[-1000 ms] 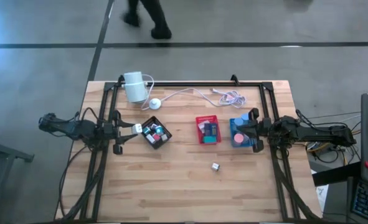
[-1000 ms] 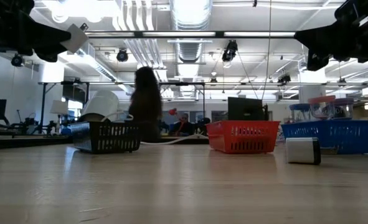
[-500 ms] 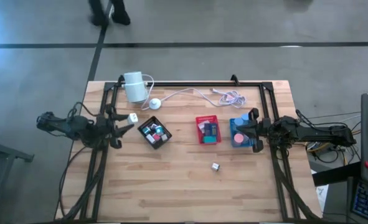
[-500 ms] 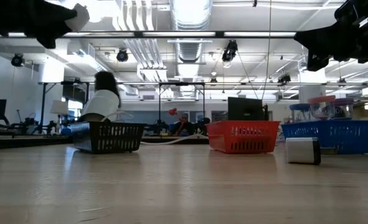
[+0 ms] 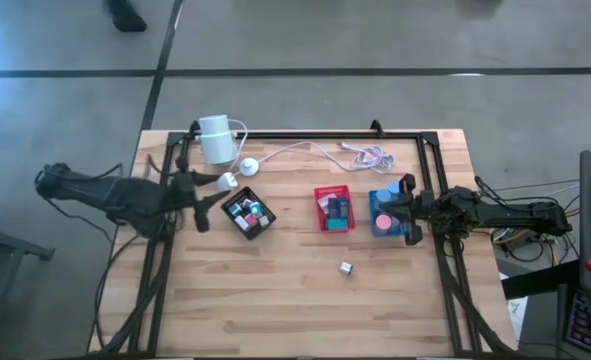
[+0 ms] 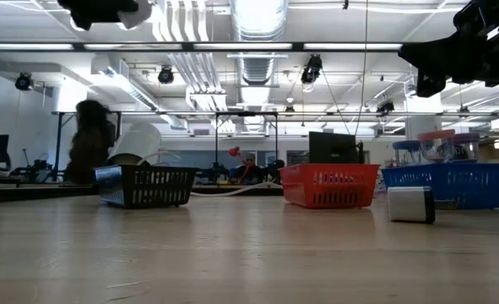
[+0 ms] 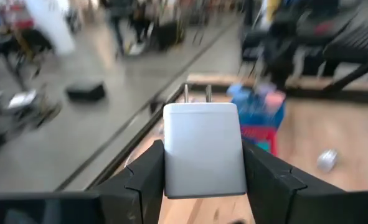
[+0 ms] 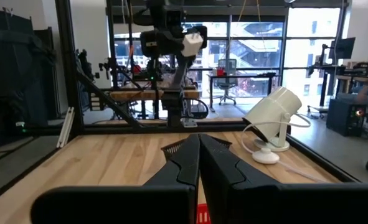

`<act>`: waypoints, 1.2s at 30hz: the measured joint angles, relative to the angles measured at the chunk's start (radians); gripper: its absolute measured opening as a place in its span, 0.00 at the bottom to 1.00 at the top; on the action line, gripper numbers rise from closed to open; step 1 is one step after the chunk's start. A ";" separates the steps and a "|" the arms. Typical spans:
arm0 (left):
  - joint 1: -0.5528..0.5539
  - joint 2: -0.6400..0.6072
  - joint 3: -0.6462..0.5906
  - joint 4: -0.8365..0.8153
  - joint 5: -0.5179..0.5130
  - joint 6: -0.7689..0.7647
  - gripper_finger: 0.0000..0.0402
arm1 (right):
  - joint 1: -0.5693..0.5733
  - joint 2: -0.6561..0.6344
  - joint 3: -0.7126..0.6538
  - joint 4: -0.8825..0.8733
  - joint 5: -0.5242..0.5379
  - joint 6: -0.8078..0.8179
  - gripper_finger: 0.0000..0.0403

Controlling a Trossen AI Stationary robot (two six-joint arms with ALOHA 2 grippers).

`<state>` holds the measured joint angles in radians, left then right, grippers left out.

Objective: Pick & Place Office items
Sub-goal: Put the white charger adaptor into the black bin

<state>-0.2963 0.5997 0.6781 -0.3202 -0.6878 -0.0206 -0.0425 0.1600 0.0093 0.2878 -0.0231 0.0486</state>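
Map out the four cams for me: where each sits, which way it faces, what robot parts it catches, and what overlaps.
High: overhead, straight down; both arms, black tray.
Low: table height, level across the table; arms at top corners, small silver piece.
Left wrist: on the left arm; left gripper clamps a white charger.
Right wrist: on the right arm; right gripper shut.
Shared: charger also shows overhead.

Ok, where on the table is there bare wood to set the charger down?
The near half is bare, except the small silver piece. The left end beside the black tray is free too. The far strip is crowded: white cylinder, cable, then red tray and blue tray.
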 joint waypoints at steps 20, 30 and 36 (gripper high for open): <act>0.327 0.489 0.097 -0.266 0.305 -0.172 0.44 | 0.000 0.000 0.000 0.000 0.008 -0.017 0.02; 0.394 0.538 -0.064 -0.098 0.392 -0.221 0.44 | 0.000 0.000 0.000 0.000 0.009 -0.023 0.02; 0.415 0.539 -0.126 -0.053 0.392 -0.283 0.44 | 0.000 0.000 0.000 -0.001 0.009 -0.029 0.02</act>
<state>0.1190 1.1392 0.5517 -0.3736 -0.2955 -0.3039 -0.0423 0.1604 0.0093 0.2871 -0.0138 0.0196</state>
